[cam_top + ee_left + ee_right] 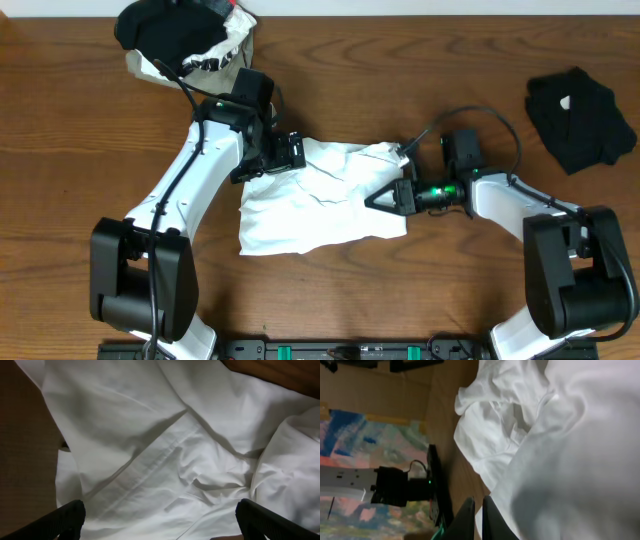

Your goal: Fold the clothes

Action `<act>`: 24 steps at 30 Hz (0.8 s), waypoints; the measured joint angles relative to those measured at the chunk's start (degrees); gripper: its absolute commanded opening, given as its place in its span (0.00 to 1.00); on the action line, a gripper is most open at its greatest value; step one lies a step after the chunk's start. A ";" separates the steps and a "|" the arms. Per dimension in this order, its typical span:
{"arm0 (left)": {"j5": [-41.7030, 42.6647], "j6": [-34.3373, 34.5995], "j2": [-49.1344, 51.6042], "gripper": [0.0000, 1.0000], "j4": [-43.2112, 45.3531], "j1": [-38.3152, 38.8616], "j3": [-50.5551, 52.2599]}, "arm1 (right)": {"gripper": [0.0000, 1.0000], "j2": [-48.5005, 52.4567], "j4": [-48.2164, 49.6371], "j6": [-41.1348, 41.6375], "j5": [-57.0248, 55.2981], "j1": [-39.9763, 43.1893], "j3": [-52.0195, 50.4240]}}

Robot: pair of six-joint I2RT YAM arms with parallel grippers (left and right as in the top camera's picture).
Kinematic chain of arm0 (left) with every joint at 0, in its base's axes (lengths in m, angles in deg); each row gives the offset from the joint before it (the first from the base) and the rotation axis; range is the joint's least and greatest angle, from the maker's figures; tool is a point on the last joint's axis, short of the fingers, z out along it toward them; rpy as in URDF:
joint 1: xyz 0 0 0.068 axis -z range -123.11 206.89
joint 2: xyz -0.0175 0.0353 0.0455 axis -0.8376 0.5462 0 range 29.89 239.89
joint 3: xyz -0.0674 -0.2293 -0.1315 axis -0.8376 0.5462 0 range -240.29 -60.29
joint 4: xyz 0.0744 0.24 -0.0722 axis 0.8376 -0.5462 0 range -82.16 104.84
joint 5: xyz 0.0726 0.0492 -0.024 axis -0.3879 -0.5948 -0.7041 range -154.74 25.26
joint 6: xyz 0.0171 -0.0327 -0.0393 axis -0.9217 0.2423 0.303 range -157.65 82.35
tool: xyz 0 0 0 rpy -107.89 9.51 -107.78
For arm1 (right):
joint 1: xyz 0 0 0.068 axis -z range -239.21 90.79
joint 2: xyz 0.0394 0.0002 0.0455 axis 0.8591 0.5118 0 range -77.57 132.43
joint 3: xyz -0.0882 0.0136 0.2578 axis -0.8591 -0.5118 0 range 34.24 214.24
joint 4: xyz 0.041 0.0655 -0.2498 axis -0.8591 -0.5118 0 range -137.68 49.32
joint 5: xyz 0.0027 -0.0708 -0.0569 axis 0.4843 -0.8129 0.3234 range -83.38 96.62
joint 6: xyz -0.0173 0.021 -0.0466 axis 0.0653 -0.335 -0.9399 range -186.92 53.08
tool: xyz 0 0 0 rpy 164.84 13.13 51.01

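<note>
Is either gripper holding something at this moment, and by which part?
The right gripper appears shut on the white garment, pinching its edge nearest that arm. The left gripper is open above the garment, holding nothing.

shirt (pixel 320 195) white | garment (pixel 580 118) black | table (pixel 60 150) brown wood-grain

Bare table (pixel 400 60) lies open along the far edge's middle and down the left edge; dark clothes (pixel 170 30) block the far left corner; a black garment (pixel 580 118) crowds the right edge; the white garment (pixel 320 205), left arm (pixel 190 190) and right arm (pixel 510 195) fill the middle.
</note>
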 measured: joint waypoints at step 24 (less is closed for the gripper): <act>0.00 0.07 0.00 0.98 0.33 0.00 0.00 | 0.05 12.74 24.72 21.88 -1.38 -9.01 -3.26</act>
